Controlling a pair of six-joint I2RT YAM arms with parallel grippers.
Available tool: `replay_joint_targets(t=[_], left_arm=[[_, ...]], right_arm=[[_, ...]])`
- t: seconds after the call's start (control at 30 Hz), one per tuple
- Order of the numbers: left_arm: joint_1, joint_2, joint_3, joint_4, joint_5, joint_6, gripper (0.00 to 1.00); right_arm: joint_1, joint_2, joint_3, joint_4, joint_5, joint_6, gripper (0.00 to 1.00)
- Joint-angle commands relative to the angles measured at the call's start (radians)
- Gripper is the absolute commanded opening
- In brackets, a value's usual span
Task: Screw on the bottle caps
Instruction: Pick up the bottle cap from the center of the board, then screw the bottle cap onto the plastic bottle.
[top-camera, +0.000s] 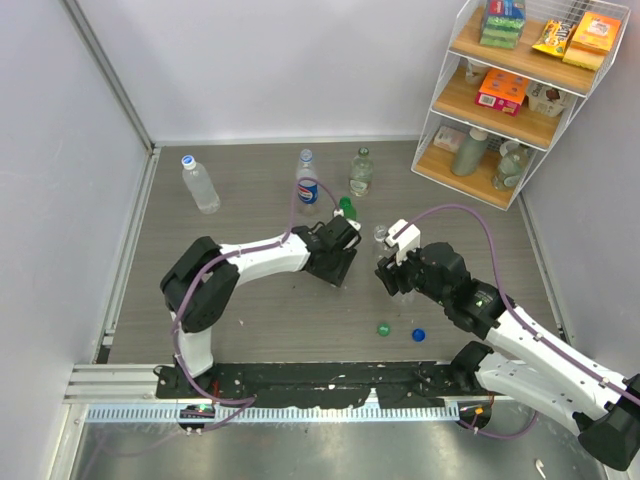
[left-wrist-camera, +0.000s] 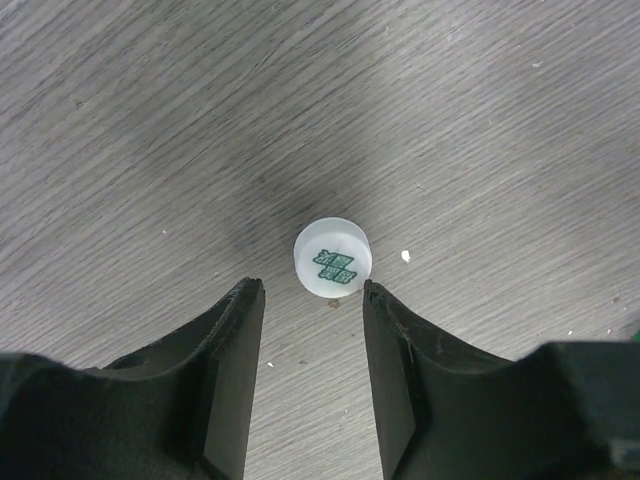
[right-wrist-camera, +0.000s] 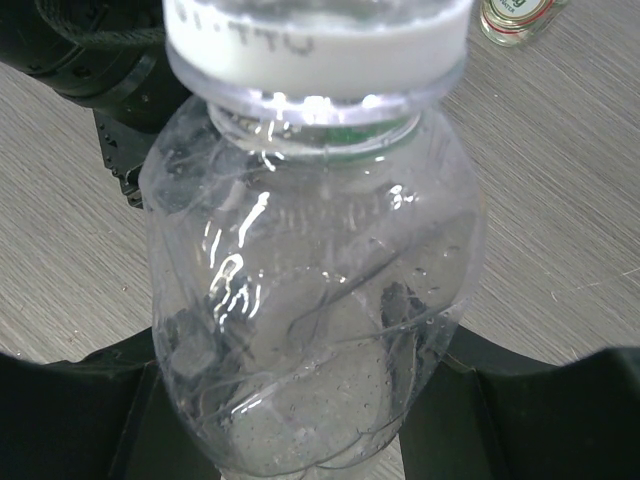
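A white cap (left-wrist-camera: 333, 257) with green print lies flat on the table just beyond my left gripper's (left-wrist-camera: 310, 285) open fingertips, slightly to their right; the jaws do not touch it. In the top view the left gripper (top-camera: 335, 266) points down at mid-table and hides that cap. My right gripper (top-camera: 392, 283) is shut on the plain clear bottle (top-camera: 382, 243), which is uncapped; it fills the right wrist view (right-wrist-camera: 310, 300) between the jaws. A green cap (top-camera: 383, 327) and a blue cap (top-camera: 418, 335) lie near the front. The cola-label bottle (top-camera: 307, 185) and the greenish bottle (top-camera: 361, 172) stand behind.
A clear bottle with a blue cap (top-camera: 200, 183) stands at the back left. A wire shelf (top-camera: 520, 95) with snacks and bottles fills the back right corner. A small green object (top-camera: 346, 208) sits beside the left wrist. Walls close in on the left, back and right.
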Motion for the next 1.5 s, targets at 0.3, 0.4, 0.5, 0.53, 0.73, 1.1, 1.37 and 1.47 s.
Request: replay_joint_targets(t=[0.3, 0.4, 0.5, 0.53, 0.73, 1.1, 1.37, 1.47], left_arm=[[-0.010, 0.071, 0.069, 0.042, 0.009, -0.035, 0.47], [-0.010, 0.079, 0.077, 0.028, 0.009, -0.036, 0.38], [-0.013, 0.073, 0.063, 0.019, 0.003, -0.043, 0.37], [-0.016, 0.068, 0.056, 0.020, 0.000, -0.052, 0.37], [-0.024, 0.041, 0.025, 0.020, -0.001, -0.079, 0.27], [0.095, -0.352, -0.010, -0.043, 0.046, -0.095, 0.18], [0.231, -0.557, 0.059, -0.023, 0.380, -0.053, 0.24], [0.232, -0.584, 0.072, -0.015, 0.512, -0.064, 0.24]], right_arm=[[0.003, 0.003, 0.028, 0.037, 0.023, 0.017, 0.01], [0.003, 0.003, 0.028, 0.035, 0.022, 0.017, 0.01], [0.003, 0.006, 0.029, 0.034, 0.022, 0.017, 0.01], [0.003, 0.004, 0.029, 0.035, 0.022, 0.017, 0.01], [0.003, 0.018, 0.026, 0.038, 0.032, 0.014, 0.01], [0.003, 0.064, 0.028, 0.070, -0.027, -0.151, 0.01], [0.005, 0.226, 0.183, -0.080, -0.182, -0.346, 0.01], [0.011, 0.260, 0.232, -0.143, -0.370, -0.447, 0.01]])
